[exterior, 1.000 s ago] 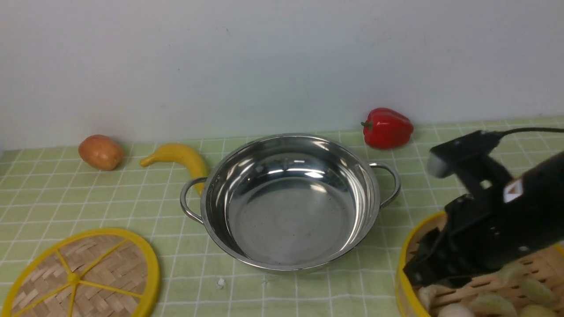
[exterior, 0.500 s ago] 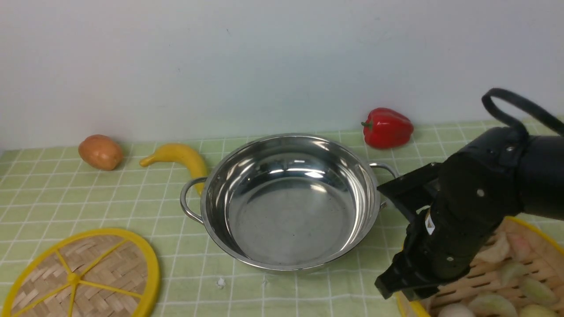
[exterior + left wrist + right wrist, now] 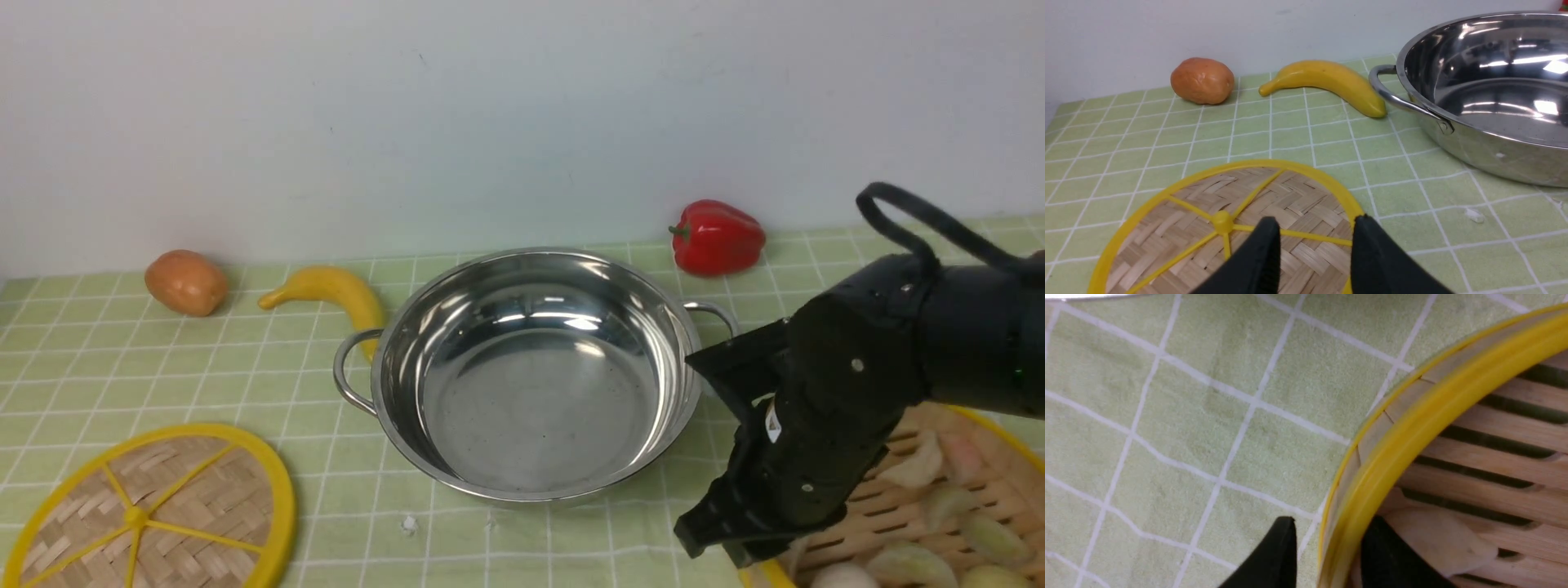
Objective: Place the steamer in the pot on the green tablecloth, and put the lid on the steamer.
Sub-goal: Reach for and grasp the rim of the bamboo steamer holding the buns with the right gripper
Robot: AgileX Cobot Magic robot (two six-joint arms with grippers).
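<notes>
Your steamer (image 3: 993, 425) sits at the near right edge of the green cloth (image 3: 204, 359), just beside the empty pot (image 3: 535, 252). It has pale slats and a yellow rim. Your right gripper (image 3: 1331, 518) straddles that rim with its fingers apart, though contact is hard to judge. Your left gripper (image 3: 1315, 220) hangs parted and empty above the lid (image 3: 155, 510). A banana (image 3: 335, 290) lies by the pot's left handle.

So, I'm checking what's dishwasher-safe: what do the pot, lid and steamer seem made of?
Pot: polished stainless steel, likely, from its mirror-like reflections. Lid: woven bamboo strips, matte, with a glossy yellow rim and spokes, probably plastic. Steamer: pale wooden slats and wall, unfinished-looking grain, with a yellow rim, probably plastic too.
</notes>
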